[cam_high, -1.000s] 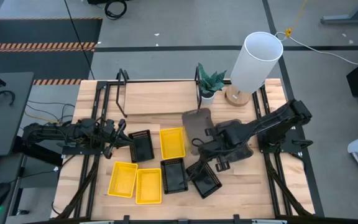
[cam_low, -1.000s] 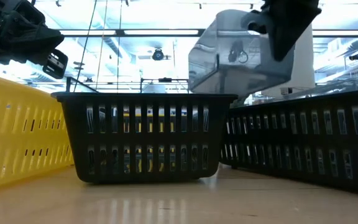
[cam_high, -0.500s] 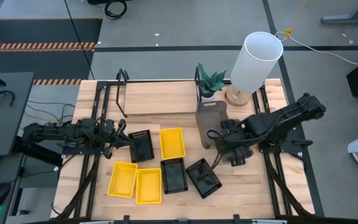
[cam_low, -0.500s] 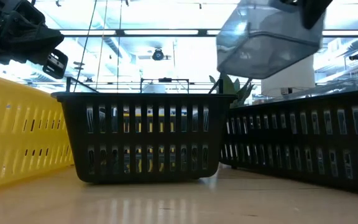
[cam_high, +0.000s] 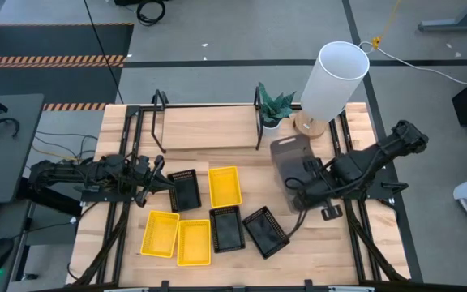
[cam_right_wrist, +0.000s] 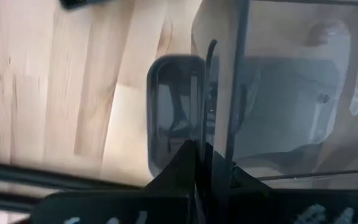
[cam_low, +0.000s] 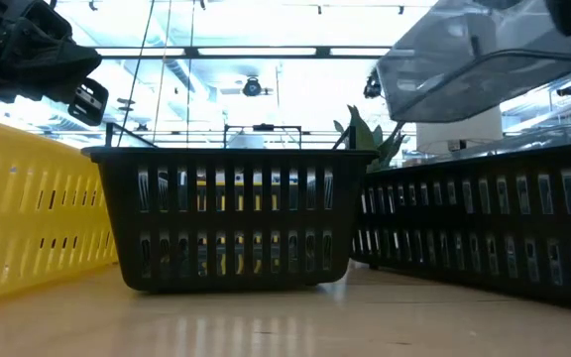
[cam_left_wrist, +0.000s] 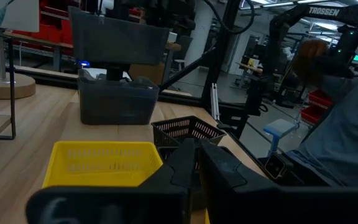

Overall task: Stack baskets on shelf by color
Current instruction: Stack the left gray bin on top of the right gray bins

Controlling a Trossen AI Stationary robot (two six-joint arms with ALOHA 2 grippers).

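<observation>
My right gripper (cam_high: 305, 188) is shut on a dark grey basket (cam_high: 289, 156) and carries it in the air right of the table's middle. In the left wrist view the carried grey basket (cam_left_wrist: 117, 38) hangs over another grey one (cam_left_wrist: 118, 102) standing on the table. Three yellow baskets (cam_high: 224, 185) (cam_high: 160, 233) (cam_high: 194, 242) and three black mesh ones (cam_high: 184, 189) (cam_high: 226, 228) (cam_high: 265, 231) sit bottom-down on the tabletop. The shelf (cam_high: 209, 130) stands along the far edge. My left gripper (cam_high: 167, 183) waits shut above the left edge of a black basket. My right gripper pinches the grey basket's wall at its near end (cam_right_wrist: 207, 93), the thin edge running between the two fingers (cam_right_wrist: 185, 165). The fingers come from the near right. The basket is lifted clear and sits tilted (cam_low: 474, 59) over the grey basket below (cam_right_wrist: 169, 118).
A potted plant (cam_high: 274, 105) and a lamp with a white cylinder shade (cam_high: 333, 79) stand at the far right, beside the shelf's right end. Black frame rails (cam_high: 355, 235) run along both table sides. Bare wood lies near the right front corner.
My right gripper has carried the grey basket toward the table's right edge and a little up, from beside the shelf's right end to in front of the lamp. The basket has turned and tipped along the way. My left arm has kept still.
</observation>
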